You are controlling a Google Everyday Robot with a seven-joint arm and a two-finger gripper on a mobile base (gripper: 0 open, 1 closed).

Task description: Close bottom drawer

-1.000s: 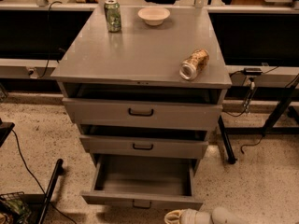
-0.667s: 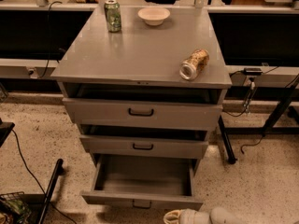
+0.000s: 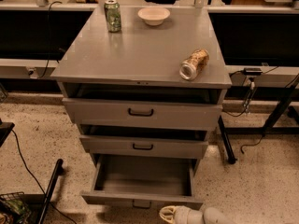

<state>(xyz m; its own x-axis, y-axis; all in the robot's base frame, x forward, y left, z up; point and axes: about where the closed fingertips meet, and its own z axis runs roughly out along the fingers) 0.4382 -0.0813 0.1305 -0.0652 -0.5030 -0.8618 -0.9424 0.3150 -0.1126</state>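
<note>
The bottom drawer (image 3: pixel 140 197) of the grey cabinet is pulled far out, and its inside shows empty. Its slim front panel with a small dark handle (image 3: pixel 141 204) sits near the lower edge of the camera view. The middle drawer (image 3: pixel 142 146) and top drawer (image 3: pixel 140 112) stand slightly out. My gripper (image 3: pixel 172 214), a pale rounded end on a white arm, sits at the bottom edge just right of the drawer's handle, close in front of the panel.
On the cabinet top (image 3: pixel 140 55) stand a green can (image 3: pixel 112 15) and a white bowl (image 3: pixel 153 15); a tan can (image 3: pixel 193 64) lies on its side near the front right edge. A black pole (image 3: pixel 49 190) and cables lie on the floor at left. Table legs stand at right.
</note>
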